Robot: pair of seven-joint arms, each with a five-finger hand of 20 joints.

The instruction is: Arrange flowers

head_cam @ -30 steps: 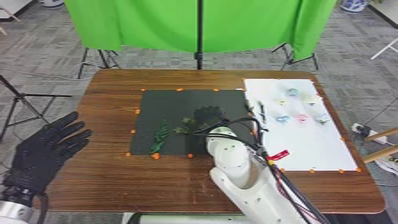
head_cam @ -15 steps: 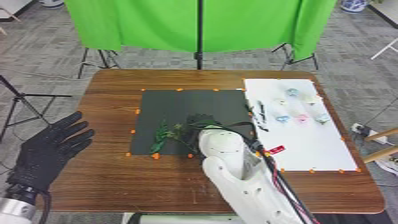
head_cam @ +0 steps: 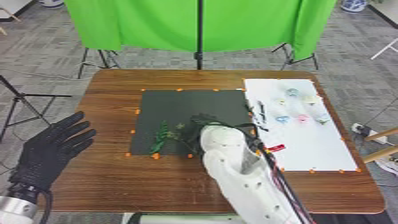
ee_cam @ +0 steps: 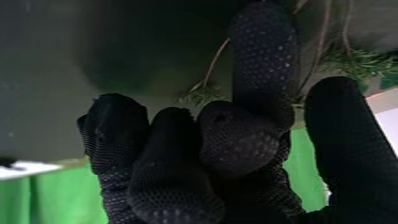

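Well, feathery green sprigs [ee_cam: 202, 94] sit just beside the right hand [head_cam: 206, 120]; whether it grips any, I can't tell. Farther left of it lie a leafy green stem [head_cam: 161, 138], then the left hand [head_cam: 43, 156], relaxed and empty.

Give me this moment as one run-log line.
right hand: over dark mat | left hand: open, near table's left edge | green sprig: on mat, left of right hand | small flower heads: on white sheet

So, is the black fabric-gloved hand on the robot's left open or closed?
Open. In the head view, the left hand has its fingers straight and slightly apart, curled round nothing.
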